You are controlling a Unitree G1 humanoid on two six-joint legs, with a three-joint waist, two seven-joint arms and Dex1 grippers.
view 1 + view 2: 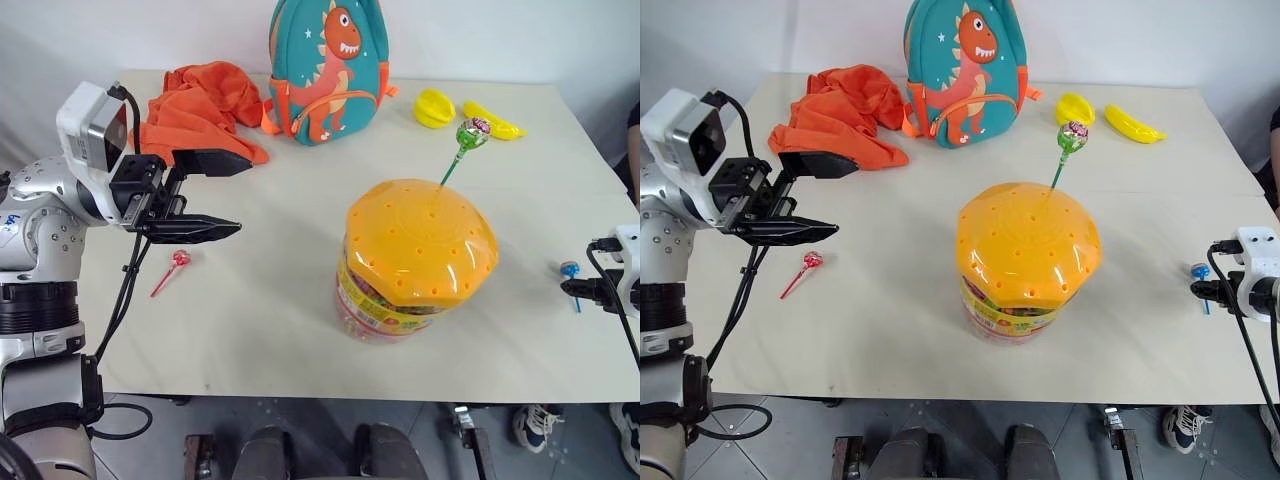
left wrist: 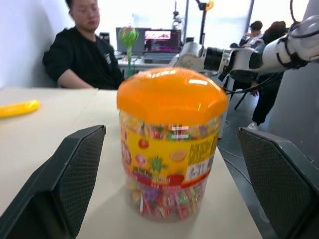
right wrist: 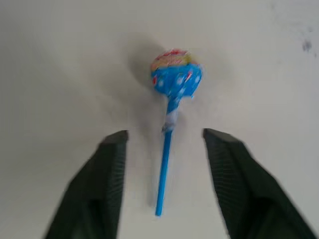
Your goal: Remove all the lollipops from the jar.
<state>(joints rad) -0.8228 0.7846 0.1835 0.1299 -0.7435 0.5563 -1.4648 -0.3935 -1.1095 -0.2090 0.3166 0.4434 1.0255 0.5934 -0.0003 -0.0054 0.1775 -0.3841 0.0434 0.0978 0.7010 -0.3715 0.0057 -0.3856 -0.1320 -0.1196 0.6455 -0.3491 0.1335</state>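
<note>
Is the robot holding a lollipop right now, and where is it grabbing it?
No. Both tools are open and hold nothing. The blue lollipop lies loose on the table between the right tool's fingers.

I'm looking down on a cream table (image 1: 300,330) set against a plain white wall (image 1: 480,40). Beneath its near edge I see a grey floor (image 1: 300,430). Along the table, a person in black (image 2: 82,55) sits at the far side, with a monitor (image 2: 162,40) lit on a desk behind. Bright windows (image 2: 224,20) wash that end with daylight, and more people (image 2: 256,30) sit further back.
</note>
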